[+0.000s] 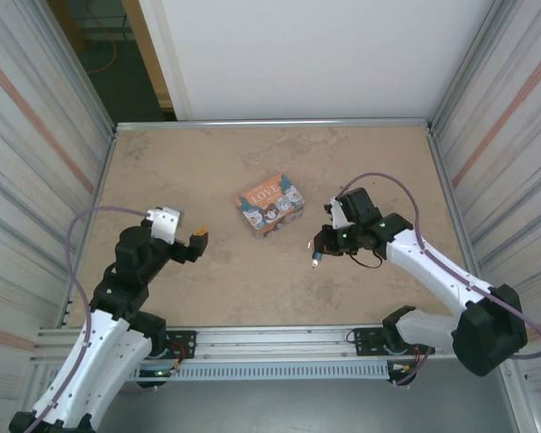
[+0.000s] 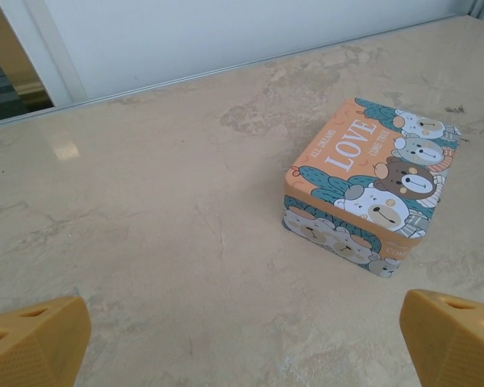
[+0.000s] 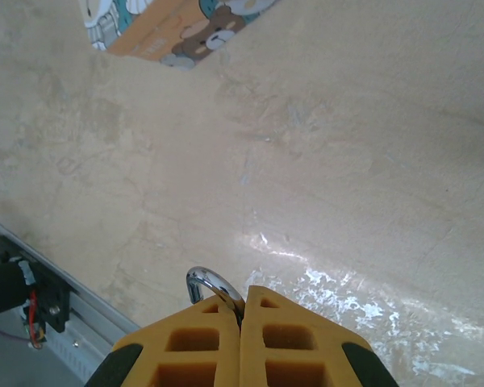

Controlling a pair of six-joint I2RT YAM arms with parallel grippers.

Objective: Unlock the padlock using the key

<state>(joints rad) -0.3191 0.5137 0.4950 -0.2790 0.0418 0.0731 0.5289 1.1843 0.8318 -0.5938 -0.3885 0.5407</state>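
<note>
I had right gripper [image 3: 242, 322] clenched on padlock [image 3: 212, 284], silvery shackle poking past fingertips, lock held above table [image 1: 207, 162] right of tin box [image 1: 270, 206], probably to present keyhole. Left gripper [image 1: 197, 240] hung released, jaws wide, facing box, free for key, I judged.

tin box [image 1: 270, 207] sits between left claw [image 1: 197, 242] and right claw [image 1: 317, 254].

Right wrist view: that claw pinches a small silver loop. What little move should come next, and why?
Probably the right gripper should ease forward toward the tin box. The right gripper is shut on the padlock, whose silvery loop pokes out of the grip. The left gripper hangs open and empty, facing the tin box.
</note>
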